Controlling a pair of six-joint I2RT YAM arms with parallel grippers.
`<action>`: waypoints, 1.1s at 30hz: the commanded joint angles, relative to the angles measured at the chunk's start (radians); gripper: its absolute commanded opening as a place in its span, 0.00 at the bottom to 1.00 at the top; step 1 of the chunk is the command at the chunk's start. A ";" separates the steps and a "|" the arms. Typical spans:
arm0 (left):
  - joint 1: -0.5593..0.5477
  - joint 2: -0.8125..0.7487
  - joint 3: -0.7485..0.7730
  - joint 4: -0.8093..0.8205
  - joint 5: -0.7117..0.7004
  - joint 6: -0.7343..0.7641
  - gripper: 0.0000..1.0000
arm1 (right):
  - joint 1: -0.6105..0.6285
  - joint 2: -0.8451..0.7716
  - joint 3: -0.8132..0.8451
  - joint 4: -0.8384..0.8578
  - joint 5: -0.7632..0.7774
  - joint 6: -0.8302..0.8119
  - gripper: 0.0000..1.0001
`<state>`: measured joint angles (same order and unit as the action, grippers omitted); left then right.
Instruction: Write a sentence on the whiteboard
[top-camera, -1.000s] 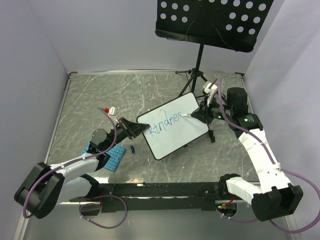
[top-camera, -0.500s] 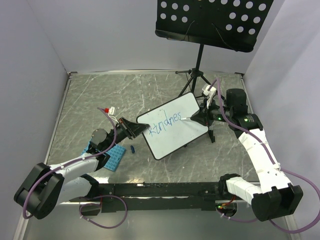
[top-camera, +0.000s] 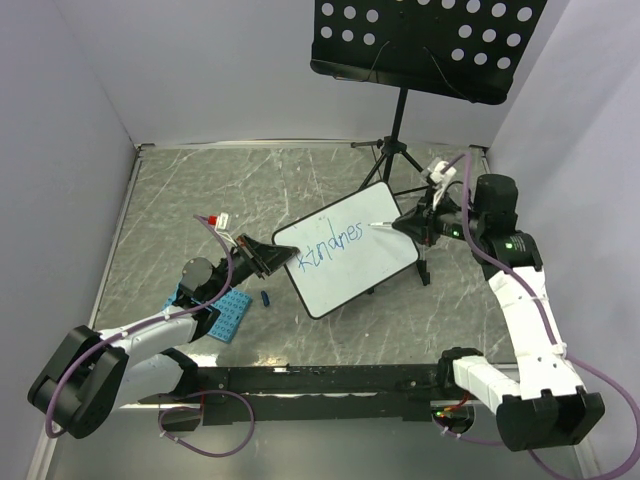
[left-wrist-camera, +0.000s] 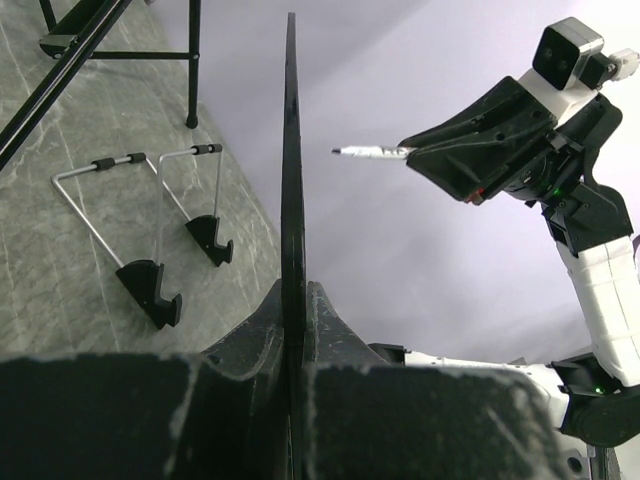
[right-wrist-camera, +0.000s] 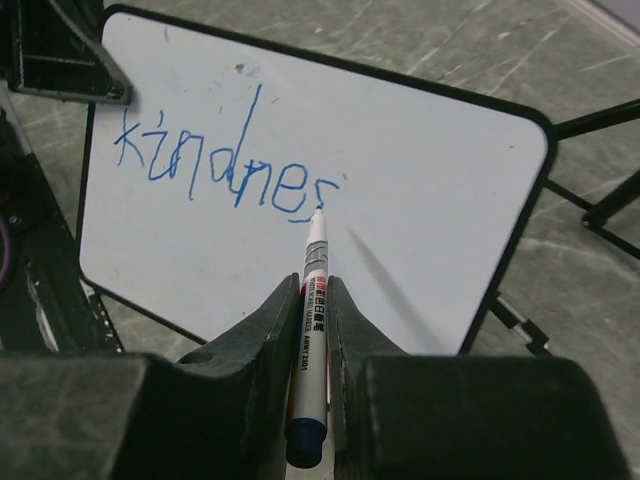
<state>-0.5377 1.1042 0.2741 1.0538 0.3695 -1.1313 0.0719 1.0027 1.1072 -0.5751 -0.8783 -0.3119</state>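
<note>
Right pincer (right-wrist-camera: 313, 292) drew its slim marker (right-wrist-camera: 316, 250) off the glossy whiteboard (right-wrist-camera: 430, 170)

A robotics lab cell. Plain lilac walls (top-camera: 70, 100) box in a marbled worktop (top-camera: 200, 190); two cabled arms (top-camera: 525, 310) are bolted at its near edge.

A grey, marble-patterned table (top-camera: 180, 200) is carrying the scene. A blue studded plate (top-camera: 228, 318) is lying flat at its near left, partly covered by the left arm. A small dark blue cap (top-camera: 266, 298) is lying just to the plate's right, not touching it. The music stand's black tripod (top-camera: 396, 145) is standing towards the far edge. A wire easel stand with black feet (left-wrist-camera: 150, 288) is resting nearer, right of centre. A black base rail (top-camera: 320, 380) is lying along the near edge.
</note>
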 joint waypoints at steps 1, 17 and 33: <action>0.005 -0.038 0.011 0.176 0.009 -0.039 0.01 | -0.029 -0.015 0.022 0.084 0.011 0.034 0.00; 0.008 -0.023 0.027 0.196 0.034 -0.048 0.01 | -0.018 0.066 0.013 0.118 0.038 0.042 0.00; 0.007 -0.013 0.031 0.195 0.031 -0.044 0.01 | 0.034 0.070 -0.017 0.049 0.036 -0.012 0.00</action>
<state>-0.5312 1.1233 0.2676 1.0790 0.3969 -1.1461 0.1017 1.0897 1.1046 -0.5095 -0.8360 -0.2897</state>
